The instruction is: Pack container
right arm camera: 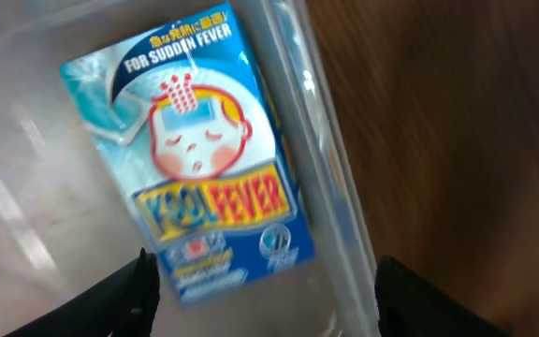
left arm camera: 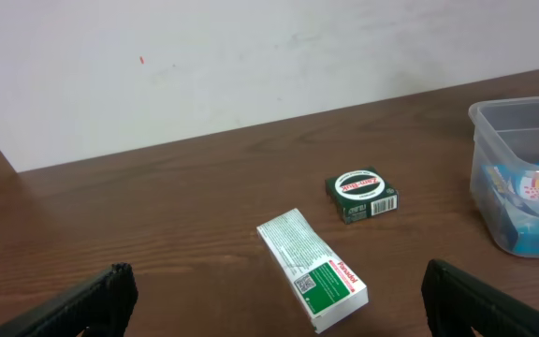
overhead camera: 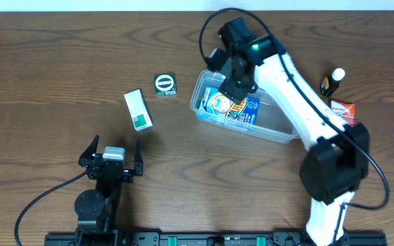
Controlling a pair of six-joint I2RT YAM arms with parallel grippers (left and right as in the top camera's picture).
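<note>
The clear plastic container (overhead camera: 279, 126) sits right of centre; it also shows in the left wrist view (left arm camera: 522, 117) and the right wrist view (right arm camera: 330, 178). A blue Kool Fever box (overhead camera: 234, 106) lies inside it, also seen in the right wrist view (right arm camera: 204, 159). My right gripper (overhead camera: 237, 83) hangs open and empty over the container's left end, above the box (right arm camera: 265, 290). A white-and-green Panadol box (overhead camera: 138, 109) and a small dark green box (overhead camera: 165, 84) lie on the table left of the container. My left gripper (overhead camera: 111, 158) is open and empty near the front, the Panadol box (left arm camera: 312, 267) ahead of it.
A small dark bottle with a white cap (overhead camera: 332, 81) and a red-and-white box (overhead camera: 344, 111) lie at the right, beyond the container. The dark green box also shows in the left wrist view (left arm camera: 361, 195). A pale wall stands behind the table's far edge.
</note>
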